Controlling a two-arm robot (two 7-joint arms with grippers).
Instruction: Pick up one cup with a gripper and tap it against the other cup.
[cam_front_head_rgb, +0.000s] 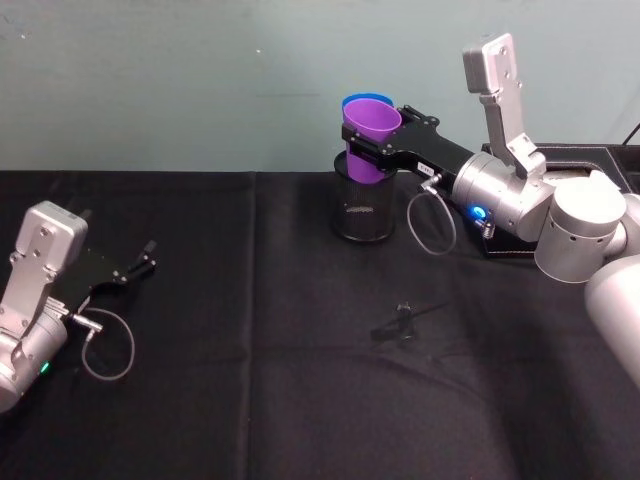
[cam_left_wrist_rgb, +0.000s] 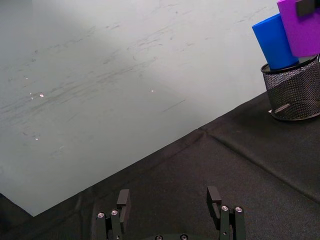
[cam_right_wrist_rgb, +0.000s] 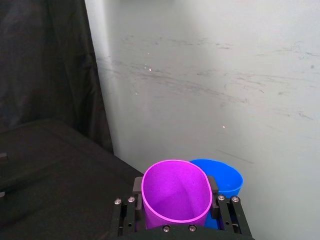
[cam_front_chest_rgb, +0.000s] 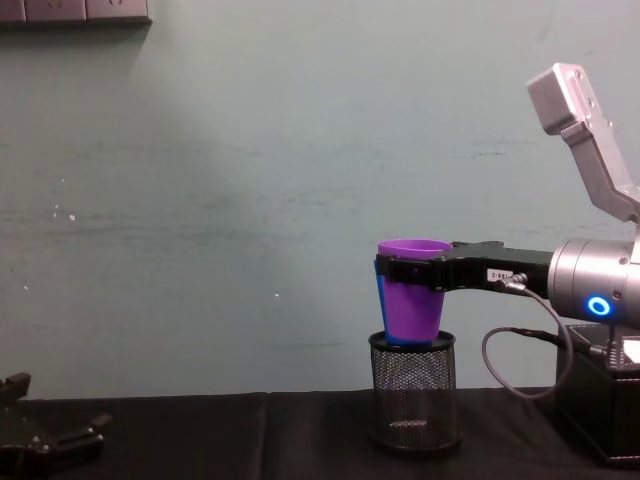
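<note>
You are working the tap now, so be easing the purple tapered plastic cup (cam_front_head_rgb: 372, 118) sideways into the bright blue tapered plastic cup (cam_left_wrist_rgb: 275, 42), which is standing in the black mesh holder (cam_front_head_rgb: 363, 205) at the back of the black-clothed table (cam_front_head_rgb: 250, 400). A hard push is risking a tipped holder. The purple cup is hanging at the holder's mouth, just beside the blue one; I cannot tell whether they are touching. The right gripper (cam_front_head_rgb: 376, 138) is clamping the purple cup below its rim, fingers only cup-wide. The left gripper (cam_left_wrist_rgb: 170, 200) is lying parked at the table's left, fingers apart, holding nothing.
</note>
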